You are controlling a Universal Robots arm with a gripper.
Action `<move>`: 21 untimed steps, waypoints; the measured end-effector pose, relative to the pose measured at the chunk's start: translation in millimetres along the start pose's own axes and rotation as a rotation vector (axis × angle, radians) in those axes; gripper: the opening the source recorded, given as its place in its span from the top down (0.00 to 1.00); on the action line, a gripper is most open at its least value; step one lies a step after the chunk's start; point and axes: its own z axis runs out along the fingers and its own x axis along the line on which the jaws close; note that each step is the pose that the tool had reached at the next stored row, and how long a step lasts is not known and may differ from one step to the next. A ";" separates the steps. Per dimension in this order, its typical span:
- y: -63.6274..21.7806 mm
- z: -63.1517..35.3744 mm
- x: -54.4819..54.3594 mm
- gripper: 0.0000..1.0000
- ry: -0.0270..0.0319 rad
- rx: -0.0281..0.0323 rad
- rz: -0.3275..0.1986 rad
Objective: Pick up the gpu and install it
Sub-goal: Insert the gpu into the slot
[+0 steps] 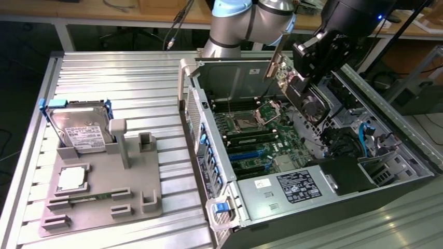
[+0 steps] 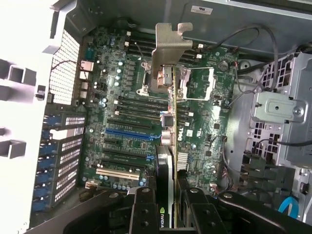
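The gpu point(image 1: 304, 92) hangs tilted in the air over the open computer case point(image 1: 207, 111), with its silver end bracket point(image 1: 275, 63) pointing toward the case's rear wall. My gripper point(image 1: 309, 72) is shut on it from above. In the wrist view the gpu point(image 2: 168, 146) shows edge-on, its bracket point(image 2: 166, 51) far out in front, and my gripper point(image 2: 169, 207) clamps the card, with one black finger point(image 2: 143, 209) on each side. Below it lies the green motherboard point(image 2: 122, 112) with its blue slot point(image 2: 129, 132) and white slot point(image 2: 116, 172). The card is above the board, not touching it.
A grey fixture point(image 1: 104, 192) in the exterior view's left holds a silver hard drive point(image 1: 83, 132), a processor point(image 1: 71, 179) and a memory stick point(image 1: 93, 198). The processor socket point(image 1: 244, 124), cables point(image 1: 367, 137) and the power supply point(image 1: 298, 187) crowd the case.
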 end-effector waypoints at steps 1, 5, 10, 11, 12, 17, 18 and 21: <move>0.0 0.0 0.0 0.73 0.0003 -0.0001 -0.005; 0.0 0.0 0.0 0.73 0.0013 -0.0005 -0.024; 0.0 0.0 0.0 0.73 0.0026 -0.0011 -0.050; 0.0 0.0 0.0 0.73 0.0029 -0.0012 -0.055; 0.0 0.0 0.0 0.73 0.0032 -0.0013 -0.060; 0.0 0.0 0.0 0.73 0.0049 -0.0021 -0.092; 0.0 0.0 0.0 0.73 0.0054 -0.0023 -0.102; 0.0 0.0 0.0 0.73 0.0066 -0.0028 -0.124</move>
